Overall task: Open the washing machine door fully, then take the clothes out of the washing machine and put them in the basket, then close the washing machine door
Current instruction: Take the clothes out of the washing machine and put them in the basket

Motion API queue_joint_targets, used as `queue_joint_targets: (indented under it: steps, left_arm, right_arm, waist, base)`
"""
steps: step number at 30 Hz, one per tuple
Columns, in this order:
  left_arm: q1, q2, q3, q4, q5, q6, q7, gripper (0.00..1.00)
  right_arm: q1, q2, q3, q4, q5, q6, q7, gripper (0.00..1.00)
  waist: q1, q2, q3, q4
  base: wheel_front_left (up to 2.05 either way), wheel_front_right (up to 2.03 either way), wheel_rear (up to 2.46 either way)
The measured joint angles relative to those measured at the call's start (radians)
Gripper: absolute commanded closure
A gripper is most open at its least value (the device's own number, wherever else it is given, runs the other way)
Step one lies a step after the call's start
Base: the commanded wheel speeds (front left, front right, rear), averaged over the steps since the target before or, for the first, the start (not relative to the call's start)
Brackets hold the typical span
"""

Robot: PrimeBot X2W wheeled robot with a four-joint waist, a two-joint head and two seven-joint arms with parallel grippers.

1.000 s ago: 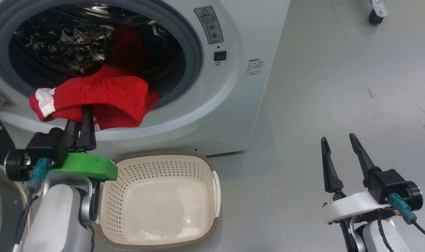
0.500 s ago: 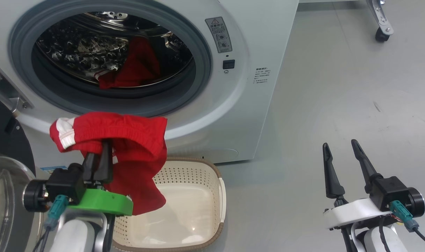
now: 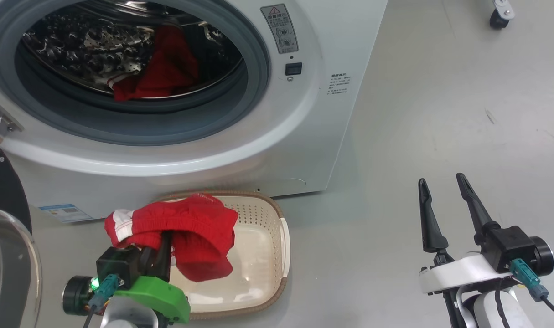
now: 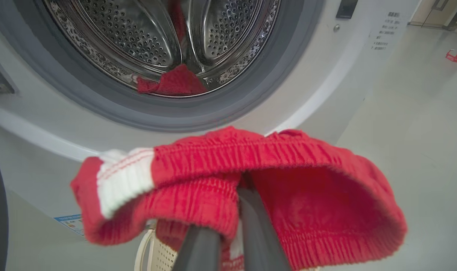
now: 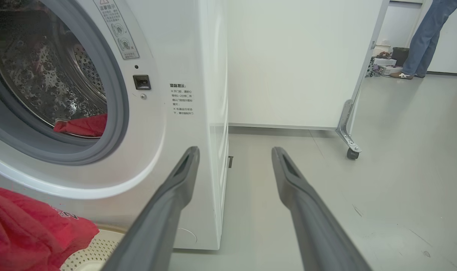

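At the far left the washing machine door stands swung open, its glass bowl close to the left arm. The left gripper, jaws pinching the clothes, has brought the red garment from the drum's lip a second ago down to the basket. The cloth now hangs low over the basket's left rear part, and its white-trimmed end seems to reach past the left rim. I judge the lowering nearly done. Letting go here should drop most of it inside, though that end may drape on the brown rim. Above, in the washing machine, a second red piece lies at the drum's front, so another reach is needed before the door can close. The basket's back rim sits just beside the machine's foot, leaving little room behind, while the path up to the opening looks free. Further right the grey floor is open. The right gripper hovers over it, fingers spread and holding nothing, well apart from the basket.
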Motion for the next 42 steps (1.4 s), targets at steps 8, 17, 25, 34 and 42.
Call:
queue_joint_targets:
  steps: [8, 17, 25, 34, 42]
  left_arm:
    - [-0.029, -0.005, -0.003, 0.085, -0.022, -0.005, 0.042, 1.0]
    - [-0.17, -0.009, 0.007, 0.238, -0.04, -0.013, 0.114, 1.0]
    - [-0.263, 0.01, 0.05, 0.388, -0.068, -0.013, 0.191, 1.0]
    - [-0.378, 0.019, 0.082, 0.506, -0.11, -0.013, 0.254, 1.0]
    - [-0.435, 0.042, 0.104, 0.608, -0.124, -0.019, 0.294, 1.0]
  right_arm:
    - [-0.025, 0.0, 0.007, -0.032, 0.0, 0.001, 0.0, 0.0]
    - [-0.079, 0.004, 0.02, -0.056, 0.003, 0.004, 0.0, 0.0]
    - [-0.147, 0.009, 0.06, -0.071, 0.012, 0.02, 0.0, 0.0]
    - [-0.192, 0.011, 0.063, -0.081, 0.021, 0.022, 0.0, 0.0]
    - [-0.228, 0.015, 0.066, -0.085, 0.023, 0.027, 0.0, 0.0]
  waist:
    - [0.0, 0.0, 0.07, -0.02]
    - [0.0, 0.0, 0.168, -0.052]
    - [0.0001, 0.0, 0.253, -0.101]
    - [0.0001, 0.0, 0.354, -0.158]
    - [0.0001, 0.0, 0.431, -0.199]
  base:
    - [0.0, 0.0, 0.0]
    - [0.0, 0.0, 0.0]
    - [0.0, 0.0, 0.0]
    - [0.0, 0.0, 0.0]
    - [0.0, 0.0, 0.0]
